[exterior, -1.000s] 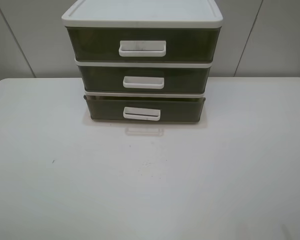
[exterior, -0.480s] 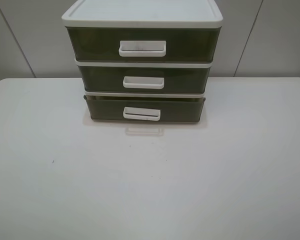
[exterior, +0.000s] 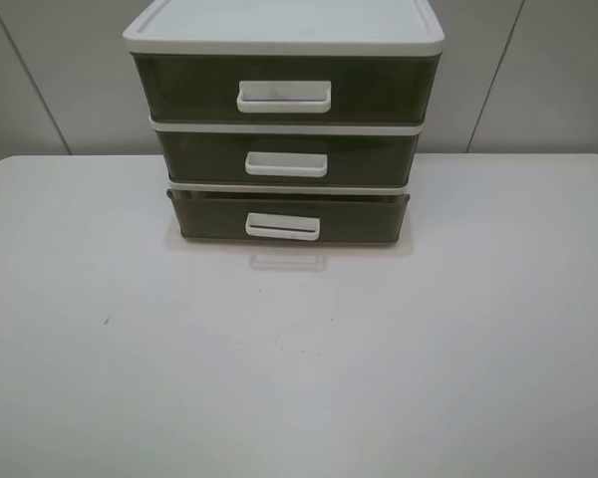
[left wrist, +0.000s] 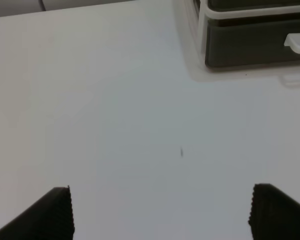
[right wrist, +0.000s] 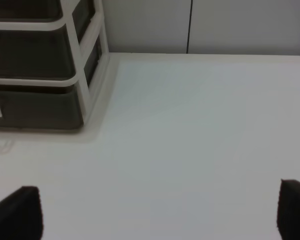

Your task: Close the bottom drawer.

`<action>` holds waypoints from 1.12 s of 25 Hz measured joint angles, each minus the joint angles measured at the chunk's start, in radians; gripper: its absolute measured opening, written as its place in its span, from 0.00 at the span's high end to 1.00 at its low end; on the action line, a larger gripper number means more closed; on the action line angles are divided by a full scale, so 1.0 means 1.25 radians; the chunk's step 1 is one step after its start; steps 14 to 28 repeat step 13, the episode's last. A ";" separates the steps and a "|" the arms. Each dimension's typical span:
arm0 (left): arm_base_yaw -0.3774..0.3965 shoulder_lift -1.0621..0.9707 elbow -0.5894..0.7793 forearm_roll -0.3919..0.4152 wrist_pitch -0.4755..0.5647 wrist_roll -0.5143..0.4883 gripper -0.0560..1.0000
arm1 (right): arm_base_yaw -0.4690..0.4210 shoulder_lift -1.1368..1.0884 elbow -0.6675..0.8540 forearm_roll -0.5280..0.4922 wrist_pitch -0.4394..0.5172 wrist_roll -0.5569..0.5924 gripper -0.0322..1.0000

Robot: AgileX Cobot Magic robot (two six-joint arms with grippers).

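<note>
A three-tier drawer unit [exterior: 284, 119] stands at the far middle of the white tabletop [exterior: 299, 358], against the wall. The bottom drawer [exterior: 289, 217] sits in the lowest tier, pulled out slightly: its front projects just past the two drawers above, its white loop handle [exterior: 282, 227] facing the room. The middle drawer [exterior: 287, 159] and top drawer [exterior: 284, 90] sit flush.

Left claw [left wrist: 160, 215] hangs above bare tabletop, well short of the unit, fingers spread wide, holding nothing. Right claw [right wrist: 160, 215] likewise: wide open, empty, off the unit's right side.

A small dark speck [exterior: 106, 321] marks the tabletop.
</note>
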 joint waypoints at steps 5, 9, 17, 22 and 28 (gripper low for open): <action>0.000 0.000 0.000 0.000 0.000 0.000 0.27 | 0.000 0.000 0.000 0.000 0.000 0.000 0.17; 0.000 0.000 0.000 0.000 0.000 0.000 0.27 | 0.000 0.000 0.000 0.000 0.000 0.000 0.17; 0.000 0.000 0.000 0.000 0.000 0.000 0.27 | 0.000 0.000 0.000 0.000 0.000 0.000 0.17; 0.000 0.000 0.000 0.000 0.000 0.000 0.27 | 0.000 0.000 0.000 0.000 0.000 0.000 0.17; 0.000 0.000 0.000 0.000 0.000 0.000 0.27 | 0.000 0.000 0.000 0.000 0.000 0.000 0.17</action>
